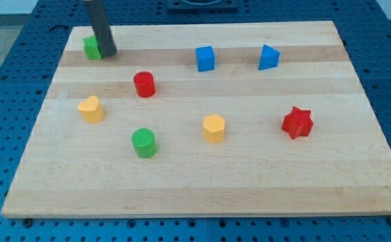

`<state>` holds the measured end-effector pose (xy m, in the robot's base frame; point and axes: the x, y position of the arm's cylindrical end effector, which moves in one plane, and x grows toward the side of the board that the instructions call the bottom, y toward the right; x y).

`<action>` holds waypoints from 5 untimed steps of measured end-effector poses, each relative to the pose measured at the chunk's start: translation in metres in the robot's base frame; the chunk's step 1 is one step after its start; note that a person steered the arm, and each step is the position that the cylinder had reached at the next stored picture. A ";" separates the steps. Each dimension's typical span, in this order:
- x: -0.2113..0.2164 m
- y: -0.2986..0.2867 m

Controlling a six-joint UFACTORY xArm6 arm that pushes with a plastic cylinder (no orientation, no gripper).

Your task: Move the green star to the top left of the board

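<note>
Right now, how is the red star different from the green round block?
The red star has spiky points around its edge, while the green cylinder is smooth and round. The red star sits near the view's right side; the green cylinder sits left of the middle, lower down. The colours differ: one red, one green. Both stand alone on the wooden board, far from my tip, which is at the view's top left beside a green block.
</note>
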<state>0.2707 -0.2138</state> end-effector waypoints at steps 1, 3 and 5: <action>0.014 0.011; 0.041 -0.016; 0.018 -0.055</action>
<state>0.2891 -0.2687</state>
